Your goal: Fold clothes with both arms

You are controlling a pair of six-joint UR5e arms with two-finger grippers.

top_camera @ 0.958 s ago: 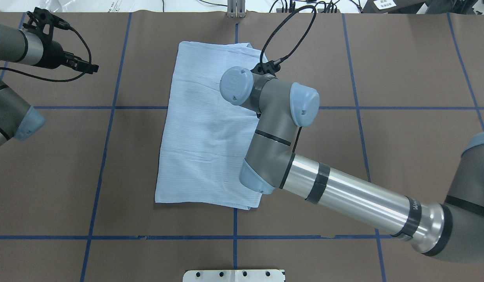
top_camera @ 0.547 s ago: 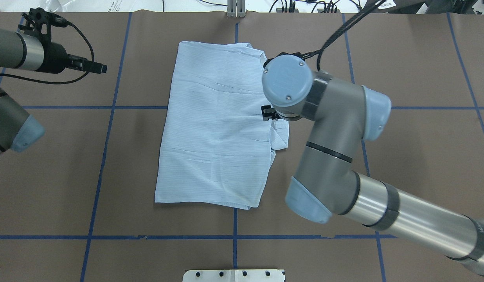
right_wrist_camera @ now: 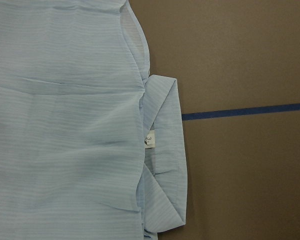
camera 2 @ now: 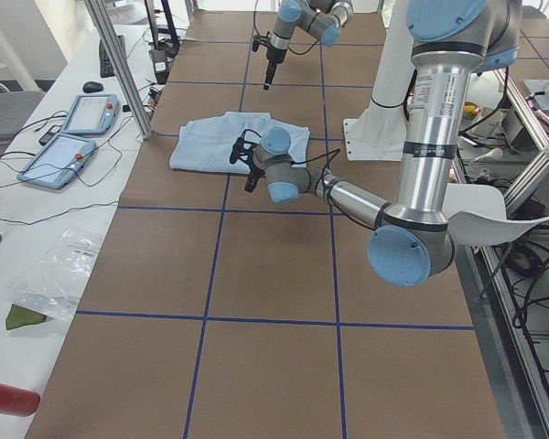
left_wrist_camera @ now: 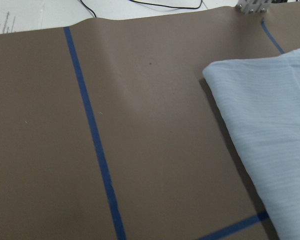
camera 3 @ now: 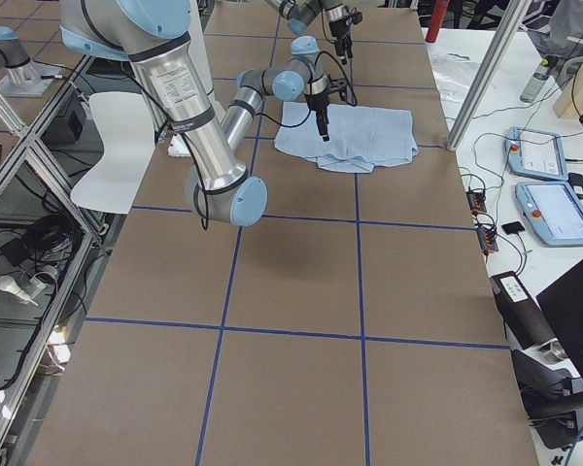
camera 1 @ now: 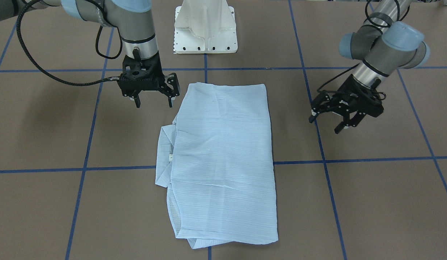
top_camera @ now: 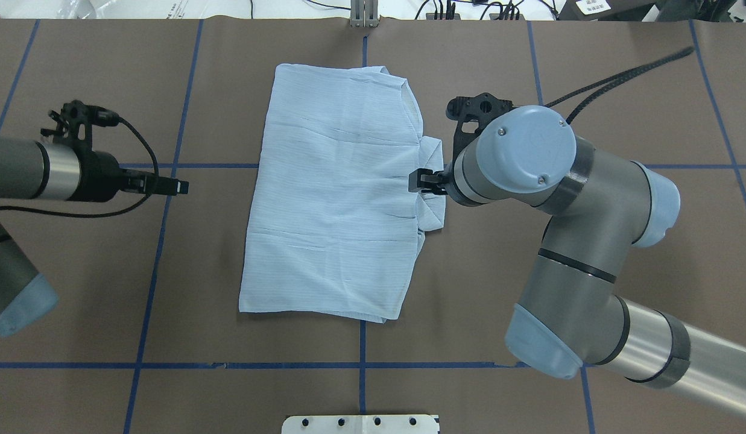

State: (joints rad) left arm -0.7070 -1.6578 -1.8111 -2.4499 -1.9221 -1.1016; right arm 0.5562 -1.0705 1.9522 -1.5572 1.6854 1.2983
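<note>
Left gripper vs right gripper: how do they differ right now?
Pose: the right gripper points straight down; the left gripper is tilted, its fingers angled toward the shirt.
Place: the right gripper hangs above the collar; the left gripper is off to the side over the table, apart from the shirt.
Shared: both are open and empty, and neither touches the shirt.

Shirt [right_wrist_camera: 65, 125]: light blue, finely striped, lying flat on the table; it fills the left half and is cut off at the top, left and bottom edges. Shallow creases cross it.
Collar [right_wrist_camera: 166, 120]: sticks out past the shirt's right edge and lies flat on the table.
Label [right_wrist_camera: 150, 140]: small and white, at the collar's inner edge.
Table [right_wrist_camera: 240, 50]: brown, bare on the right.
Tape line [right_wrist_camera: 245, 110]: blue, running from the collar's outer edge to the right border.
</note>
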